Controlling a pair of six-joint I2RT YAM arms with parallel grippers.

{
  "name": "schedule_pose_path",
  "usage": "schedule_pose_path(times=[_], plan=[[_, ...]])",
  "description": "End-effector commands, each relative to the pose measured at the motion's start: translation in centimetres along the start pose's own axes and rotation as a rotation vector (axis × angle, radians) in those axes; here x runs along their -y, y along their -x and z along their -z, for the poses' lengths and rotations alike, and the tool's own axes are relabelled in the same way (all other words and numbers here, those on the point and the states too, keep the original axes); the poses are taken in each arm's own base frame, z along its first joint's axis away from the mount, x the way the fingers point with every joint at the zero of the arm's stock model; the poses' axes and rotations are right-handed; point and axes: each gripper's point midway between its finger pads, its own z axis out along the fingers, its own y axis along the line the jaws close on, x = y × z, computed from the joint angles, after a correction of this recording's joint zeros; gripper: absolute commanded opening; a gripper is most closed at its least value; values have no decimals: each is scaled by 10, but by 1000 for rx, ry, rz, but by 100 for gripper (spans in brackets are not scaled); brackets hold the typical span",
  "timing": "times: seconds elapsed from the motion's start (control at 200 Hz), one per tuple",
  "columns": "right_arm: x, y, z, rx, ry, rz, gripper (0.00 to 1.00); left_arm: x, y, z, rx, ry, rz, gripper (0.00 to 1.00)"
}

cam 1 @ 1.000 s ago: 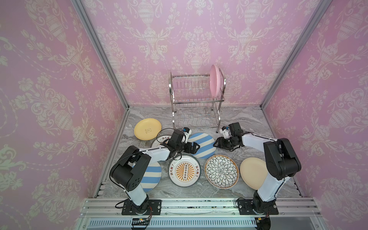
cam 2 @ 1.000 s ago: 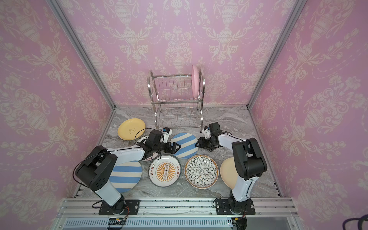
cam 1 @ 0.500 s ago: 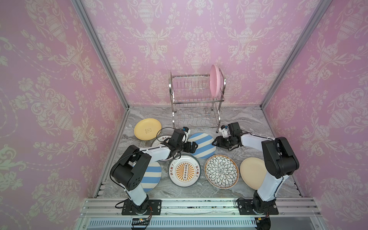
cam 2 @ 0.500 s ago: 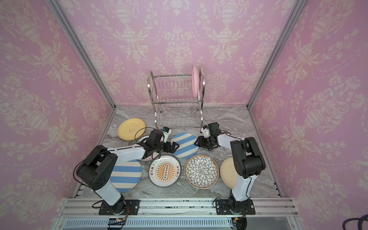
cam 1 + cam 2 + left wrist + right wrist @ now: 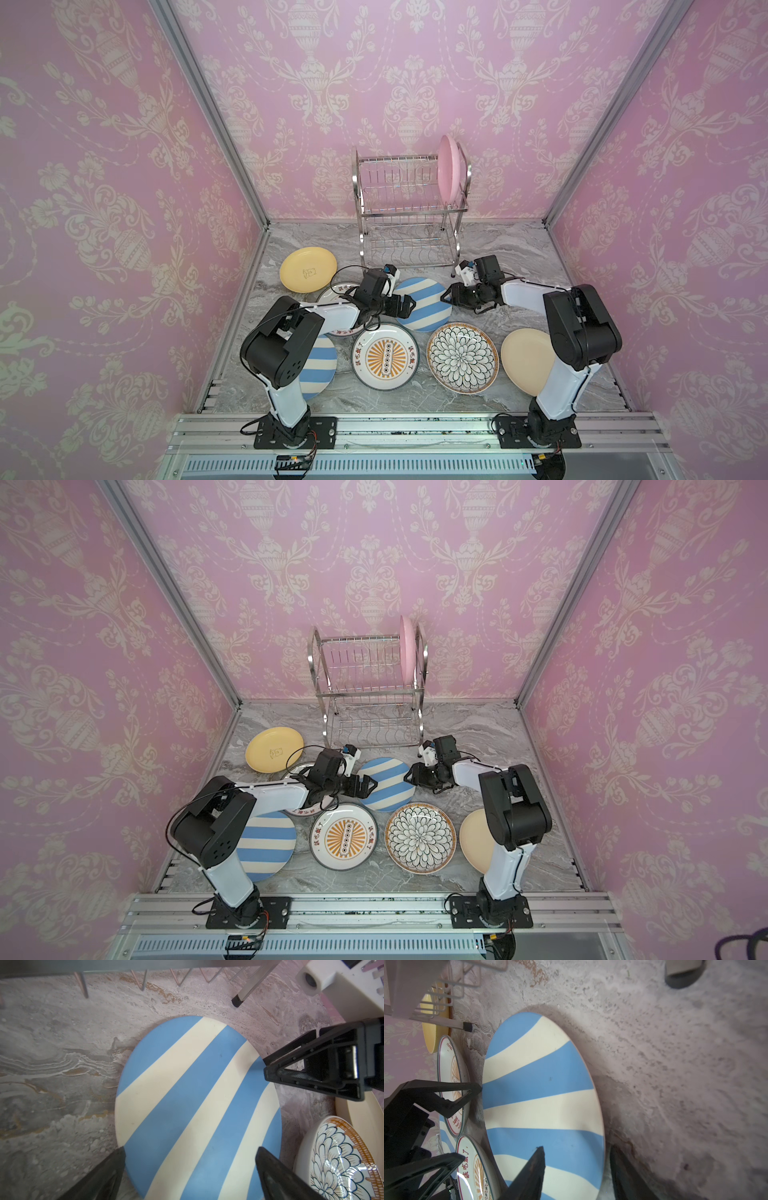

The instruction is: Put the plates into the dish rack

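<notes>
**Both grippers at the rim of one striped plate**

The right gripper has its fingers parted and straddling the rim of the centre striped plate. One finger reaches over the plate's face and the other sits just outside the edge, low against the marble table. Whether either pad actually bears on the plate is hard to tell from the wrist view.

At the opposite rim the left gripper is spread wide. One fingertip is touching the edge, or very nearly.

This plate lies mid-table, just in front of the dish rack, which stands by the back wall. A pink plate stands on edge at the right end of the rack's upper tier.

The other plates lie on the table:
- The front row runs left to right: a second striped plate, a sunburst plate, a black-petal plate and a beige plate.
- Another sunburst plate lies partly under the left arm.
- A yellow plate lies beyond it, to the left of the rack.
</notes>
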Motion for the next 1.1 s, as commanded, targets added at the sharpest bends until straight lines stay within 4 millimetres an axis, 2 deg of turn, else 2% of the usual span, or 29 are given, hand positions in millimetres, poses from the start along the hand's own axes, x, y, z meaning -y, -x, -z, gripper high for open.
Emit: schedule_pose_path(times=[0.0,0.185,0.275,0.445,0.746,0.826,0.896,1.001,1.096], plan=[[11,-22,-13,-59,-12,-61,49,4,1,-3,-8,-36,28,99],[1,-17,-13,-37,41,-71,38,4,-1,-5,-9,-39,37,99],[-4,-14,-12,-28,67,-72,35,4,-1,-5,-10,-41,37,99],[-18,-6,-11,-7,132,-76,28,4,4,-7,6,-44,33,99],[-30,2,-10,5,181,-77,15,5,12,-7,34,-60,32,99],[-33,4,-9,15,196,-77,15,5,15,-7,46,-70,38,99],[-34,4,-9,18,204,-79,22,5,16,-8,52,-81,49,99],[-28,1,-13,9,185,-92,31,4,17,-10,59,-97,69,99],[-18,-4,-15,-7,133,-99,32,3,16,-9,53,-91,72,99]])
